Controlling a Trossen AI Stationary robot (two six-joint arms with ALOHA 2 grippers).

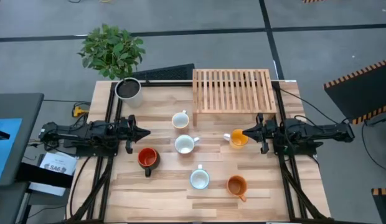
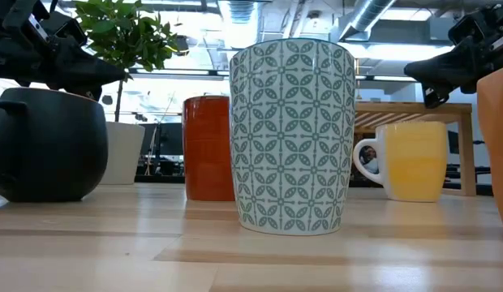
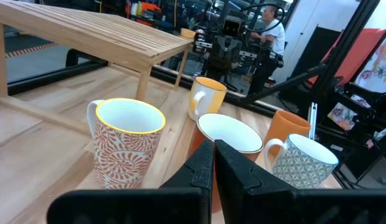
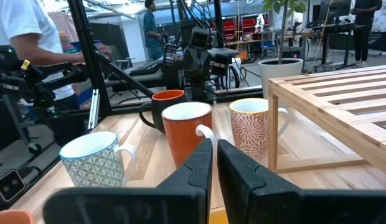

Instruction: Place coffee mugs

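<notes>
Six mugs stand upright on their bases on the wooden table (image 1: 162, 199): a cream patterned mug (image 1: 180, 119), a mug that is white inside and rust-orange outside (image 1: 185, 144), a yellow-orange mug (image 1: 238, 138), a mug that is red inside and dark outside (image 1: 147, 158), a light blue patterned mug (image 1: 200, 179) and a brown-orange mug (image 1: 237, 185). My left gripper (image 1: 145, 132) is shut and empty, level above the table beside the red-and-dark mug. My right gripper (image 1: 246, 132) is shut and empty, just above the yellow-orange mug (image 2: 414, 158), apart from it.
A slatted wooden rack (image 1: 232, 90) stands at the table's far right. A grey-white pot with dark contents (image 1: 127, 89) and a green plant (image 1: 112, 50) are at the far left corner. People stand in the room beyond the table (image 4: 18, 43).
</notes>
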